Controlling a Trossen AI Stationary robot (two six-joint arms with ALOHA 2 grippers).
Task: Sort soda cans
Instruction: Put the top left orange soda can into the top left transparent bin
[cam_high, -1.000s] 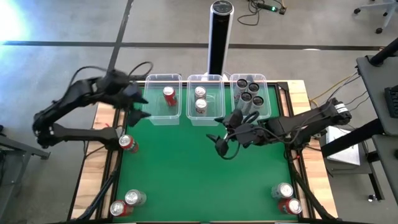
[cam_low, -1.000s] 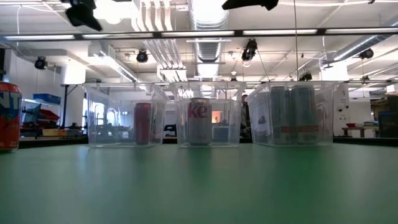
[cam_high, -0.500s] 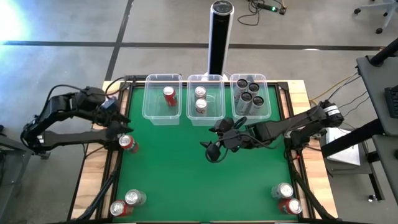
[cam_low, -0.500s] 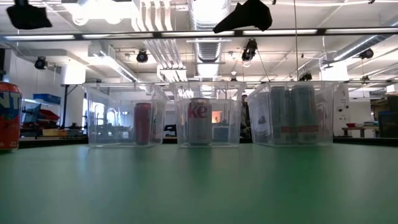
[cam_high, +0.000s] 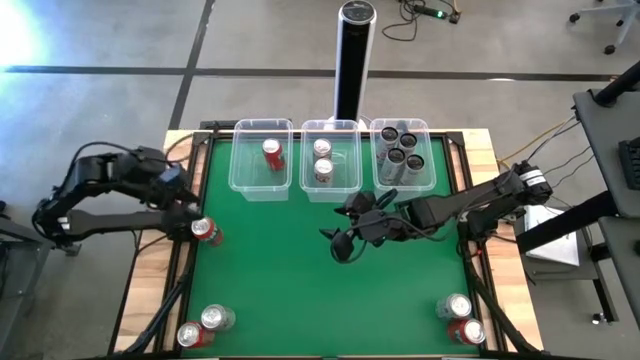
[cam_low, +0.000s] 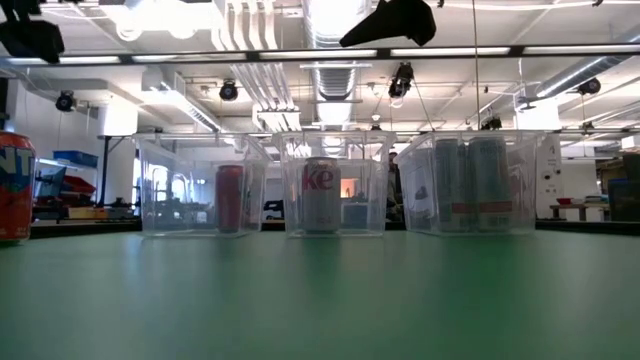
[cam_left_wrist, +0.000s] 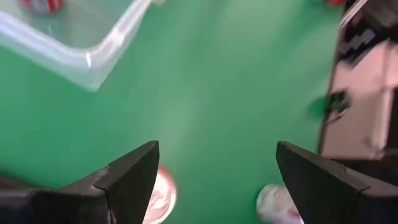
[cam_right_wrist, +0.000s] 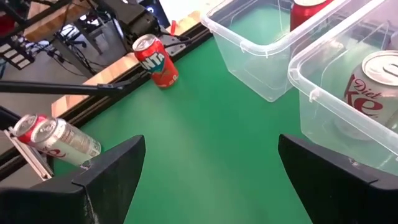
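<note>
Three clear tubs stand along the far edge. The left tub (cam_high: 262, 160) holds a red soda can (cam_high: 272, 153), the middle tub (cam_high: 330, 160) two silver cans (cam_high: 322, 170), and the right tub (cam_high: 403, 155) several dark cans. A red-orange can (cam_high: 205, 230) stands upright at the table's left edge. My left gripper (cam_high: 193, 207) (cam_left_wrist: 217, 180) hangs open just above and beside it, holding nothing. My right gripper (cam_high: 340, 243) (cam_right_wrist: 211, 180) hovers open over the middle of the mat, in front of the middle tub, also holding nothing.
Two cans (cam_high: 217, 318) (cam_high: 190, 334) stand at the near left corner and two more (cam_high: 457, 306) (cam_high: 468, 330) at the near right corner. A tall black post (cam_high: 352, 60) rises behind the middle tub. The green mat (cam_high: 300, 290) between the corners is bare.
My left gripper has swung from beside the left tub toward the table's left and near edges, ending over the red-orange can. My right gripper has shifted a little toward the left edge and come down slightly. No can has moved.
</note>
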